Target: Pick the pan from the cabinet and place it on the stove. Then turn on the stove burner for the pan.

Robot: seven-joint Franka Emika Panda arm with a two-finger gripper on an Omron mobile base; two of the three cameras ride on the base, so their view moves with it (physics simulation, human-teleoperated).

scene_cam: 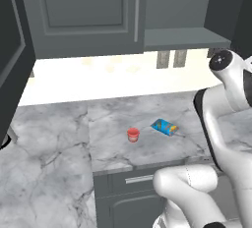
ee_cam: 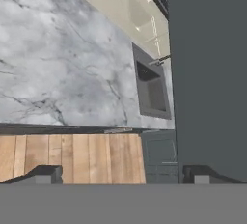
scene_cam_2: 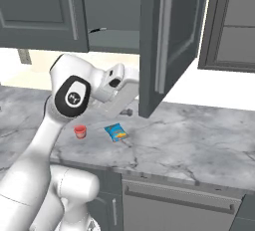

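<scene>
The dark grey wall cabinet [scene_cam_2: 112,40] stands with its right door [scene_cam_2: 149,36] swung open, a silver bar handle [scene_cam_2: 165,46] on it. On its bare shelf only a thin dark sliver [scene_cam_2: 97,29] shows, and I cannot tell what it is. The pan is hidden and the stove is out of view. My gripper [scene_cam_2: 124,109] hangs below the cabinet, just left of the open door and above the counter. In the hand view the gripper [ee_cam: 123,175] is open, its fingertips [ee_cam: 46,174] wide apart with nothing between them and the dark door [ee_cam: 207,73] close on the right.
A small red cup [scene_cam: 133,134] and a blue bag [scene_cam: 165,127] lie on the marble counter [scene_cam: 49,138]. Another cabinet door [scene_cam: 10,50] stands open at the far left. The hand view looks over a sink [ee_cam: 152,88] and a wooden floor [ee_cam: 72,158].
</scene>
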